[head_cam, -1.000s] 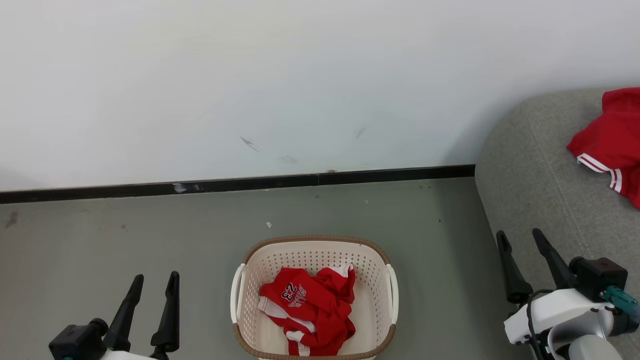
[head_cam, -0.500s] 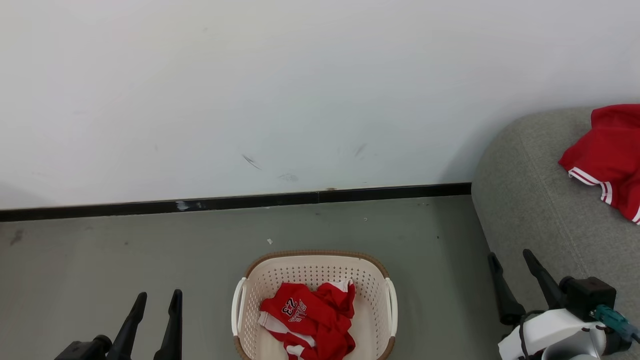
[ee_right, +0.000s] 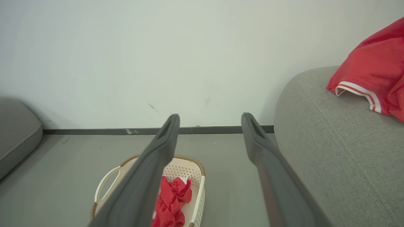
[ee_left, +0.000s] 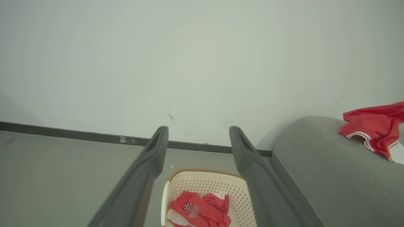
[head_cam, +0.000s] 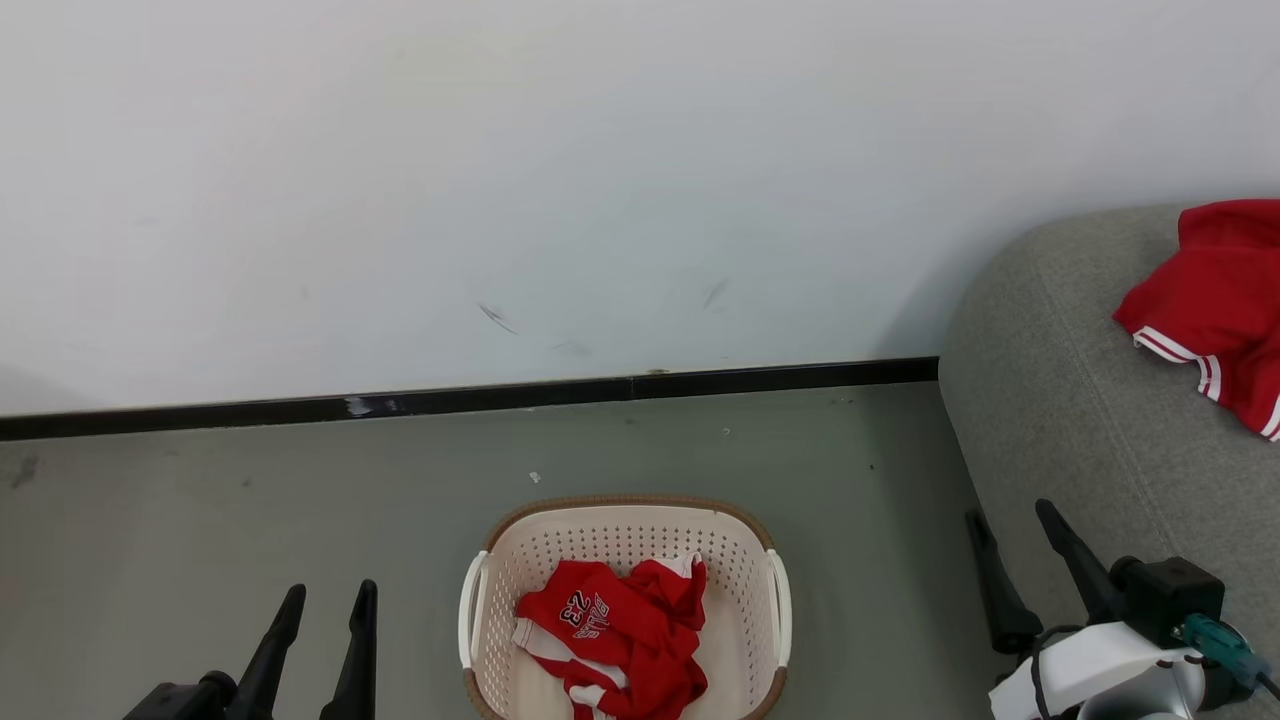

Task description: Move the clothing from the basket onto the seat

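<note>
The cream basket (head_cam: 620, 528) with a brown rim stands on the grey floor at the bottom centre. Inside it lies crumpled red clothing (head_cam: 615, 640), a jersey printed "23" (ee_left: 192, 209). More red clothing (head_cam: 1215, 300) with white stripes rests on the grey seat (head_cam: 1080, 420) at the right. My left gripper (head_cam: 330, 602) is open, low and left of the basket, holding nothing. My right gripper (head_cam: 1010, 520) is open too, beside the seat's front edge, right of the basket. The wrist views show the basket (ee_right: 189, 164) beyond each pair of spread fingers.
A white wall (head_cam: 600, 180) with a black skirting strip (head_cam: 500, 398) runs behind the basket. Bare grey floor (head_cam: 200, 520) lies left of it. The right wrist view shows another grey cushioned edge (ee_right: 15, 132) at the far left.
The camera has shifted: the scene sits a little lower in the picture than a second ago. Both grippers have stayed at about the same height. Basket and clothing stay as they were.
</note>
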